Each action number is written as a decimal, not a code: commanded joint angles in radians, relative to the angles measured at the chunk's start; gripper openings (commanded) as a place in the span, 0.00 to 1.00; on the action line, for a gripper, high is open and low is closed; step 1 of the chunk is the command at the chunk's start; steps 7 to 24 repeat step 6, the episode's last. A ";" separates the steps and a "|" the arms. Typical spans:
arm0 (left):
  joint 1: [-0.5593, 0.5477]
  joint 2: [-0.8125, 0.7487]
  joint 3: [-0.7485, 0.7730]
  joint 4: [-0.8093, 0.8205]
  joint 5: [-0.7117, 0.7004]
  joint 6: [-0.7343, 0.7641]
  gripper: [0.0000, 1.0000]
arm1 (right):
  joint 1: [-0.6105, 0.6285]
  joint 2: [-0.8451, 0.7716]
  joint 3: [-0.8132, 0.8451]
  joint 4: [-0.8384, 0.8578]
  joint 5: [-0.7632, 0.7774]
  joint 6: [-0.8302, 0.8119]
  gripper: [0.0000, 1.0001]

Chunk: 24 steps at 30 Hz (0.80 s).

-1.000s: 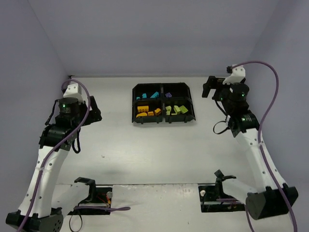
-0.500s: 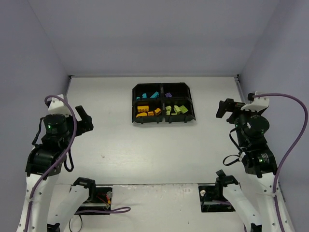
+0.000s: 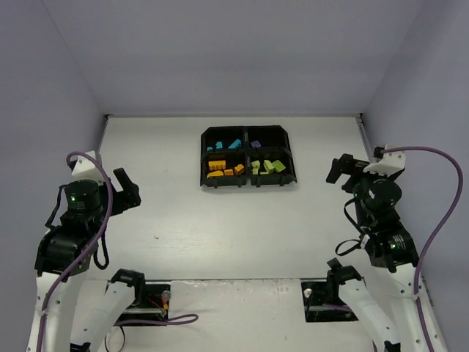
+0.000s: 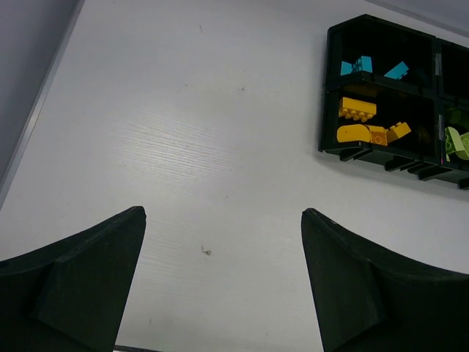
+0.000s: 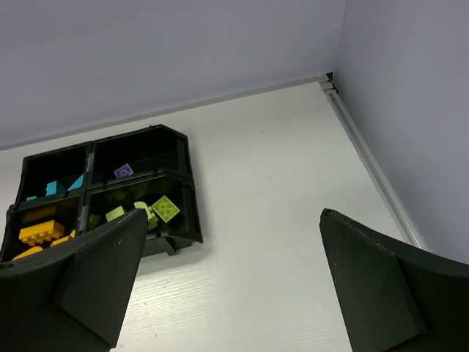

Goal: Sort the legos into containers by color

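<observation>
Hovering above the white tabletop (image 3: 220, 220), the left gripper (image 3: 126, 185) has its two black fingers spread wide, with only bare table showing between them in the left wrist view (image 4: 223, 220). The right gripper (image 3: 338, 167) is likewise splayed apart and holds nothing (image 5: 234, 216).

The black plastic tray with four ribbed compartments (image 3: 249, 183) lies ahead of both grippers, well apart from each. It is off to the right of the left gripper (image 4: 381, 158) and off to the left of the right one (image 5: 187, 220).

All the small plastic toy bricks in view sit inside the tray:
- **Nearest the left gripper:** this compartment holds the orange bricks (image 3: 217, 166) (image 4: 357, 110).
- **Behind the orange one:** this compartment holds the cyan-blue bricks (image 3: 234, 144) (image 4: 356, 66).
- **Nearest the right gripper:** this compartment holds the lime green bricks (image 3: 270, 166) (image 5: 165, 209).
- **Behind the lime green one:** this compartment holds a single purple brick (image 3: 256, 144) (image 5: 123, 171).

In the right wrist view the cyan-blue and orange bricks show on the far side of the tray from that gripper. The pale lavender wall (image 5: 168, 44) rises just beyond the tray.
</observation>
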 commanded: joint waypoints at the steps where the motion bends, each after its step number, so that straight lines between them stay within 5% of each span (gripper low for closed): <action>1: 0.002 0.008 0.025 0.005 0.011 -0.020 0.80 | 0.016 0.008 0.032 0.058 0.086 0.035 1.00; 24: 0.002 0.006 0.024 0.001 0.013 -0.015 0.80 | 0.022 0.037 0.048 0.061 0.106 0.044 1.00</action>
